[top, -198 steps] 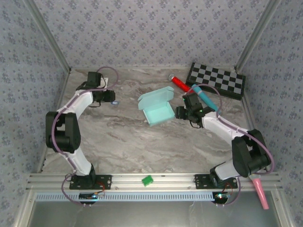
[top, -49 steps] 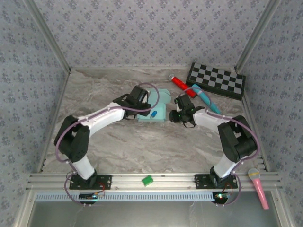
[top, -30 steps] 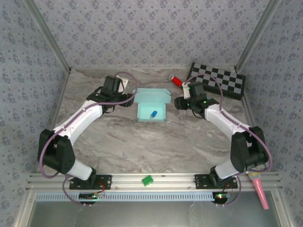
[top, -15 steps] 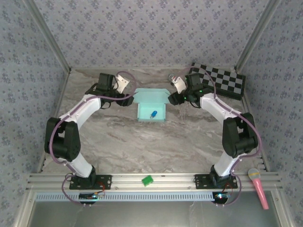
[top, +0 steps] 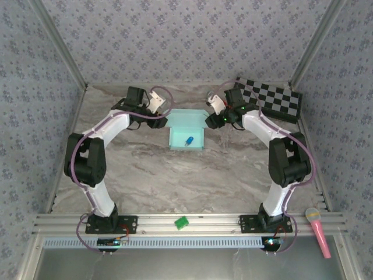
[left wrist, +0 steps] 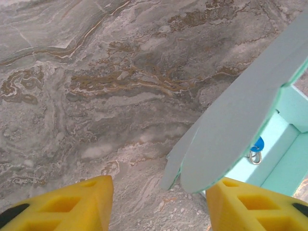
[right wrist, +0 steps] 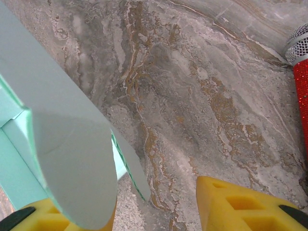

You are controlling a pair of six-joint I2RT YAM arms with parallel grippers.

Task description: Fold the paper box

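The pale blue paper box (top: 178, 137) has a round flap by each claw. The left claw (left wrist: 159, 185) and right claw (right wrist: 156, 197) are spread apart, holding nothing.

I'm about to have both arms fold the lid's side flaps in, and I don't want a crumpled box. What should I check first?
1. The left claw straddles the lid's left flap: ok, the flap is between the fingers.
2. The right claw straddles the right flap: ok, the flap overlaps one finger.
3. Jaws shut on the flaps: not ok, both stand open.
4. The blue trinket lies inside the paper box: ok.
5. The red microphone is clear of the right claw: ok, it lies apart at the side.
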